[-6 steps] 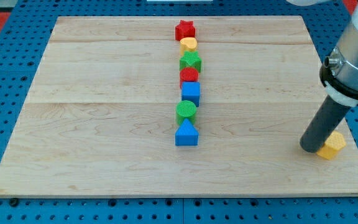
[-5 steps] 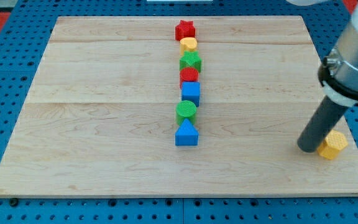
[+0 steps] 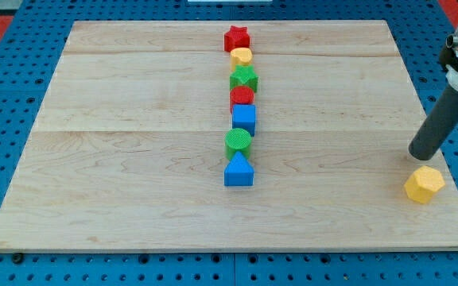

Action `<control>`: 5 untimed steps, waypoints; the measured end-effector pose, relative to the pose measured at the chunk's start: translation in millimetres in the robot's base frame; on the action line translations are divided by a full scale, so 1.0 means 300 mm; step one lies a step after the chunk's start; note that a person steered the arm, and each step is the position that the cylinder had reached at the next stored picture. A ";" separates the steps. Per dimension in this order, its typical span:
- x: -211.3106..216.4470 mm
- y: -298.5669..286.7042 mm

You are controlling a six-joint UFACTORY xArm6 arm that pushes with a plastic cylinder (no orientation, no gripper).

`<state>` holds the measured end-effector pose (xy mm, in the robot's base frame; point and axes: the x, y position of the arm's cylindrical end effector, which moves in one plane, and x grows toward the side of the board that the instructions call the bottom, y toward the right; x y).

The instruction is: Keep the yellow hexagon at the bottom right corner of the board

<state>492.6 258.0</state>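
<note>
Yellow hexagon (image 3: pixel 425 184): near the board's (image 3: pixel 133 199) bottom right corner, just below my tip (image 3: pixel 421 156), apart from it. My tip: bare rod, grasping nothing, no contact. Further nudging would go toward the view's bottom.

Enters from the view's upper right as 1 straight dark rod, leaning slightly so its upper end sits further right. My tip (image 3: pixel 421 156) rests low near the view's right edge, bare and touching nothing.
</note>
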 end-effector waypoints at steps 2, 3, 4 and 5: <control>0.081 0.000; 0.129 0.000; 0.160 0.000; 0.163 -0.009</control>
